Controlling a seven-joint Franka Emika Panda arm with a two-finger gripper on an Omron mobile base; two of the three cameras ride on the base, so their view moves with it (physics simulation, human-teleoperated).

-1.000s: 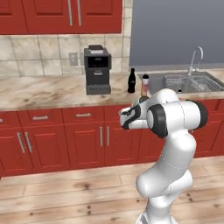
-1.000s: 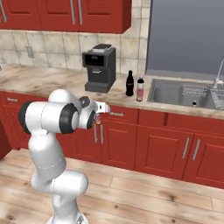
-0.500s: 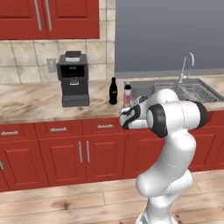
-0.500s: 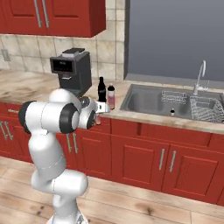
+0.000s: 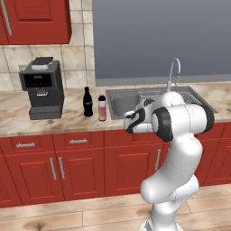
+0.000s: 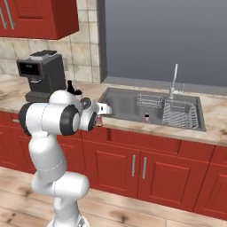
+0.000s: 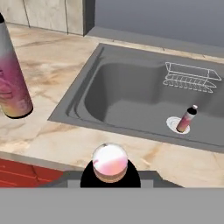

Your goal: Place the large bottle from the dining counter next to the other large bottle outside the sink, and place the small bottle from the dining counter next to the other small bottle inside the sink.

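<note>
My gripper (image 7: 110, 176) is shut on a small bottle (image 7: 110, 161), whose round pink top shows at the bottom of the hand view. It hangs in front of the counter edge, short of the sink (image 7: 74, 117). In the right base view the gripper (image 6: 103, 111) points toward the sink (image 6: 128, 120), with the held bottle (image 6: 100, 121) just under it. Another small bottle (image 7: 186, 118) (image 6: 146, 117) stands upright on the drain inside the basin. Two large bottles stand side by side on the counter left of the sink: a dark one (image 5: 88, 102) and a pink one (image 5: 102, 107) (image 7: 12, 87).
A wire dish rack (image 6: 178, 113) (image 7: 190, 77) sits in the right part of the sink, under the faucet (image 5: 173, 73) (image 6: 174, 80). A black coffee machine (image 5: 43, 88) (image 6: 41, 75) stands further left on the counter. Red cabinet doors run below, and there is wooden floor around the base.
The base has driven to the right along the counter, so the whole scene slid left and the sink now lies ahead. The gripper stays shut on the small bottle.
</note>
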